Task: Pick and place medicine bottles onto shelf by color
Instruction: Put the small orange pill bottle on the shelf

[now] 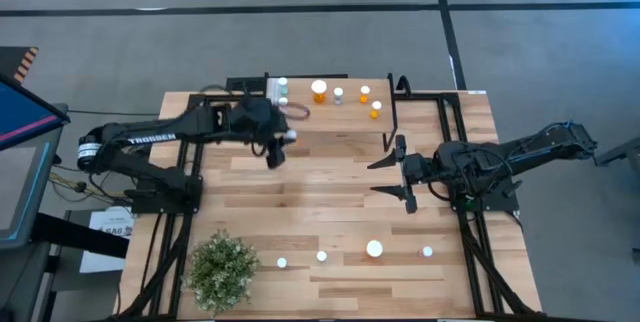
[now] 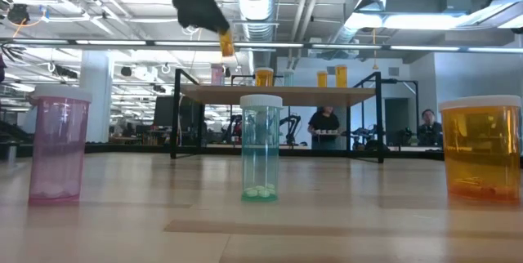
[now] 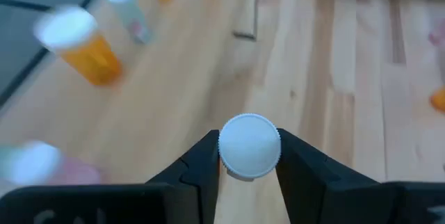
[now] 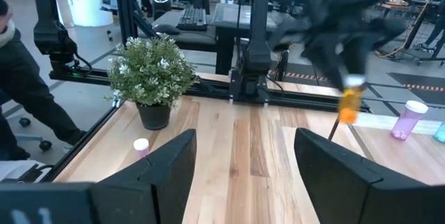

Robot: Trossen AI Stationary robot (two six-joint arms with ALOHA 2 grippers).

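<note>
My left gripper (image 1: 280, 144) is over the table's far left part, just near of the shelf (image 1: 330, 112), shut on a small orange bottle (image 2: 226, 44) with a white cap (image 3: 249, 145). The light wood shelf stands on thin black legs at the far edge and carries several bottles, among them a larger orange one (image 1: 319, 90) and a pink one (image 2: 217, 73). Several more bottles stand upright on the near part of the table: pink (image 2: 57, 144), blue-green (image 2: 261, 144) and a larger orange one (image 2: 482, 144). My right gripper (image 1: 385, 176) waits open above the table's right middle. My left gripper pinches the small orange bottle between its two fingers (image 3: 201, 165) at its top, by the white cap (image 3: 240, 165), coming from above and slanting down. The bottle is lifted clear of the table, and its orange body (image 4: 350, 104) hangs below the fingers, slightly tilted.
A bushy green plant (image 1: 222, 269) in a dark pot stands at the table's near left corner. Black frame rails (image 1: 460, 212) run along both sides of the table. Bare wood (image 1: 320, 192) lies between the shelf and the near row of bottles. People sit in the room beyond.
</note>
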